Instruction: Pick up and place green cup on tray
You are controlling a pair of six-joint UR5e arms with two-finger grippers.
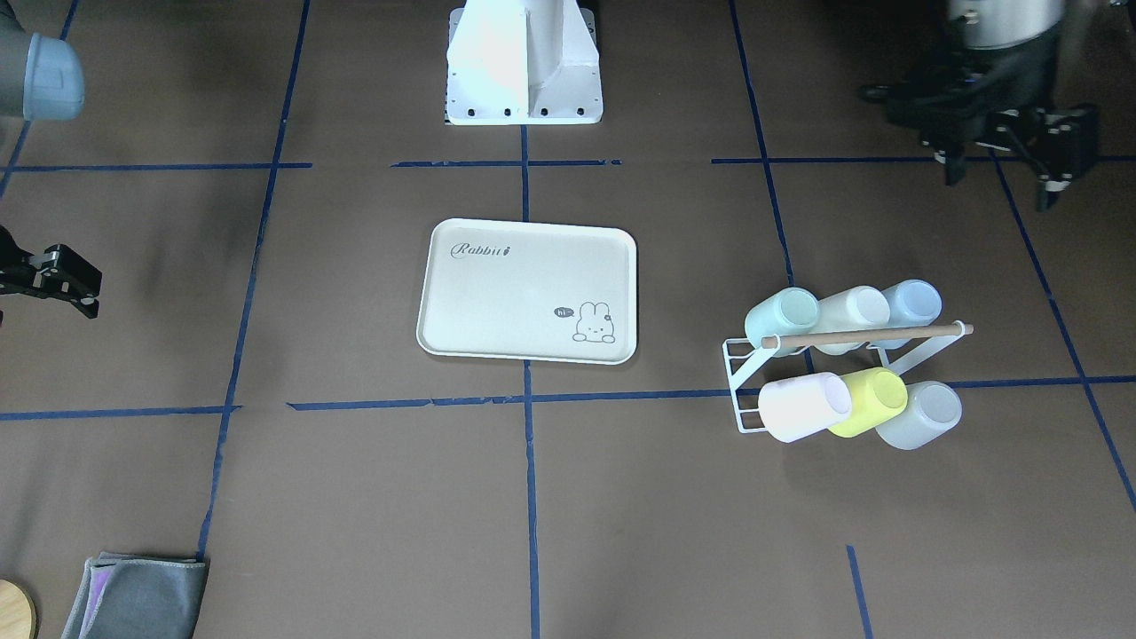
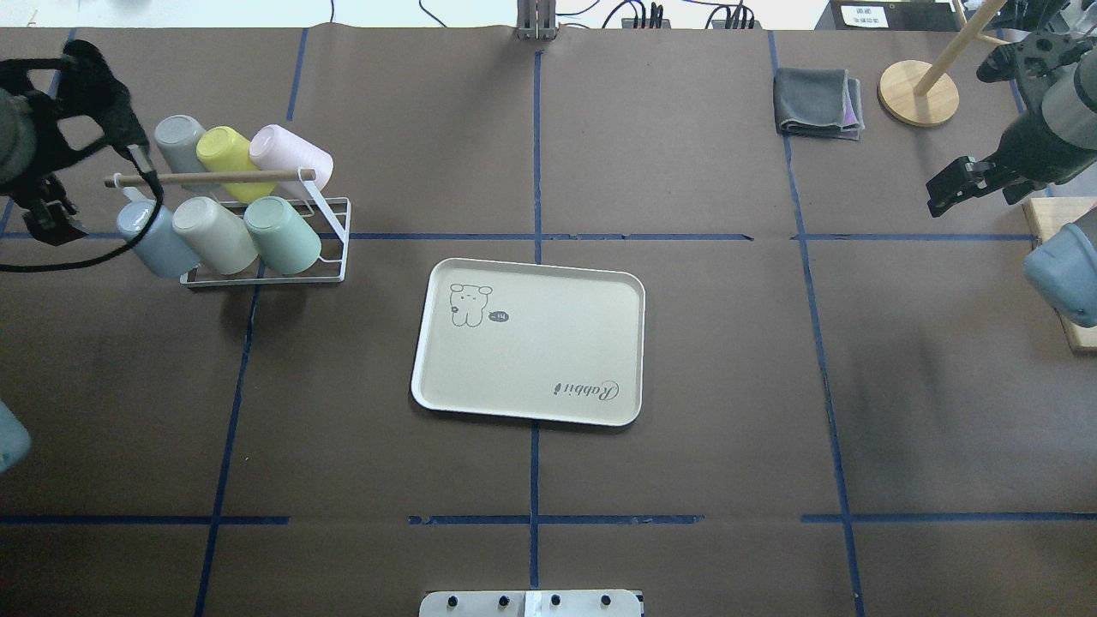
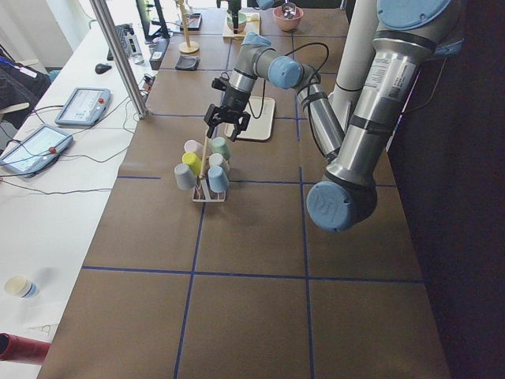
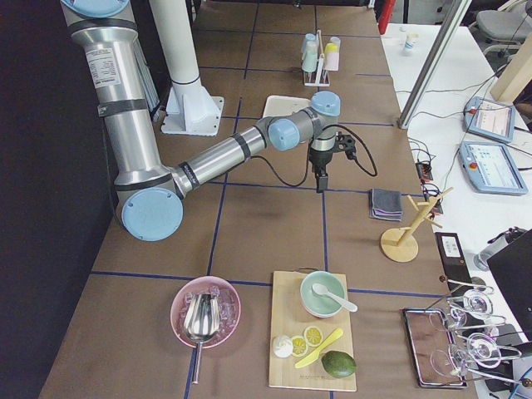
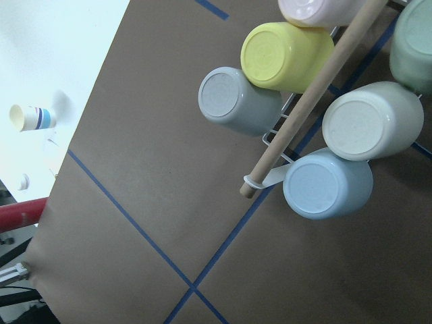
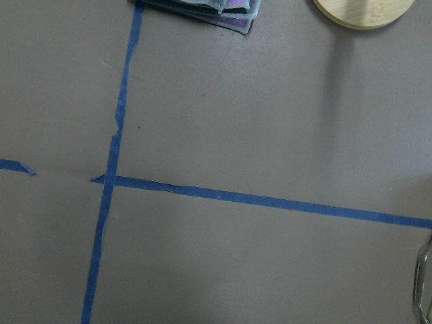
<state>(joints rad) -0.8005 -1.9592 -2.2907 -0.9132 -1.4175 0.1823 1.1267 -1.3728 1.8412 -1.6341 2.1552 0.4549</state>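
The green cup (image 2: 283, 233), a pale mint tumbler, lies on its side in the lower row of a white wire rack (image 2: 336, 230), at the end nearest the tray. It also shows in the front view (image 1: 781, 312) and at the top right edge of the left wrist view (image 5: 415, 47). The cream tray (image 2: 548, 360) with the "Rabbit" lettering lies bare at the table's middle (image 1: 497, 302). My left gripper (image 1: 1003, 173) hangs open and empty above the table beside the rack, apart from the cups. My right gripper (image 2: 956, 184) is open and empty, far off on the other side.
The rack also holds a yellow-green cup (image 2: 224, 150), a pink cup (image 2: 291, 154), a pale blue cup (image 2: 154, 240), a cream one and a grey one under a wooden rod (image 2: 206, 178). A folded grey cloth (image 2: 814, 103) and a wooden stand base (image 2: 917, 92) sit at the far right.
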